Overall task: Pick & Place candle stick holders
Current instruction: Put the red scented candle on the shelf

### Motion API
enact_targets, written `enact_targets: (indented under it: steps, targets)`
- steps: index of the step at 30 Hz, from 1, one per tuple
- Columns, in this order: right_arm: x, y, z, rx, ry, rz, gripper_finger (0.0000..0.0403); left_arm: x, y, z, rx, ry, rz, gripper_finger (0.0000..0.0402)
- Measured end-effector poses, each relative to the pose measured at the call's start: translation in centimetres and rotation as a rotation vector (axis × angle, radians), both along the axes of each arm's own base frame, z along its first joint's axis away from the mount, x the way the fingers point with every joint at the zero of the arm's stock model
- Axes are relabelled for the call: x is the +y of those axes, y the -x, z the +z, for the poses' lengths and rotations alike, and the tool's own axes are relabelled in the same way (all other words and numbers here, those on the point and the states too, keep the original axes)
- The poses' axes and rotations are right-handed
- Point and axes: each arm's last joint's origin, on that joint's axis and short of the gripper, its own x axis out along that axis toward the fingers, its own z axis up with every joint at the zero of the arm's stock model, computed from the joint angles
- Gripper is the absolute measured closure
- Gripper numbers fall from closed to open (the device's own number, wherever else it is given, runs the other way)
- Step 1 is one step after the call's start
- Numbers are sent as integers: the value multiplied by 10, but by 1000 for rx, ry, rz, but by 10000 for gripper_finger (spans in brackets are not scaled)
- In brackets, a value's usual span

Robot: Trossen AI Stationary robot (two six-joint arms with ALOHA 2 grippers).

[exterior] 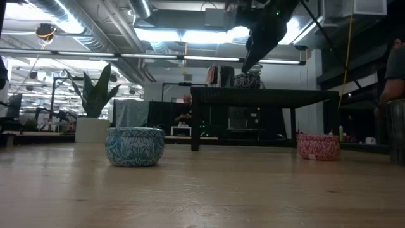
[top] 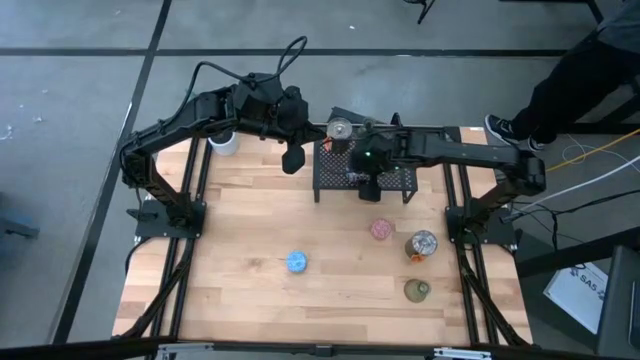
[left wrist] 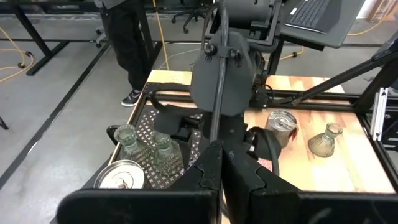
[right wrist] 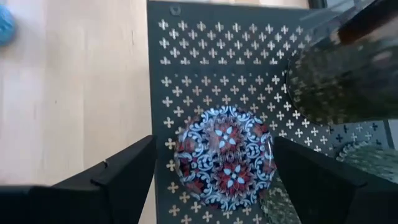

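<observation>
A patterned holder (right wrist: 224, 158), red, white and dark, sits on the black rack (right wrist: 186, 68) at the back of the table (top: 250, 220), directly between the spread fingers of the right gripper (right wrist: 214, 168). The fingers flank it without clearly touching, so it looks either just set down or about to be taken; which, I cannot tell. Other holders crowd the rack: a glass pair (left wrist: 144, 149) and a silvery lid-like one (left wrist: 121, 175) at its corner, which suggests the rack is the collecting spot. On the open wood a blue holder (top: 297, 262), a pink one (top: 382, 229), a silvery one (top: 421, 244) and an olive one (top: 417, 290) wait well apart, all but the blue one toward the right side.

The right arm reaches in from the right across the rack's rear edge, wrist bent down so the gripper points straight at the mesh. The left gripper (top: 293, 158) hangs off the rack's left end, fingers pressed together and empty, its arm arched in from the left beside a white pot (top: 222, 142).
</observation>
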Motion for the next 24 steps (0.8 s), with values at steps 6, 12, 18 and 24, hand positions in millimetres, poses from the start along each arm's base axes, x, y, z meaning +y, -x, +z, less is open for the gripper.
enact_targets:
  steps: [6, 12, 18, 24]
  targets:
    - [-2, -3, -7, 23, -10, -16, 78, 0, 0, 0, 0, 0, 0, 400]
    - [-12, -2, -7, 14, -28, -83, 78, 0, 0, 0, 0, 0, 0, 400]
    - [-15, -1, -7, 11, -51, -81, 78, 0, 0, 0, 0, 0, 0, 400]
    - [-16, 0, -7, 12, -51, -86, 78, 0, 0, 0, 0, 0, -1, 400]
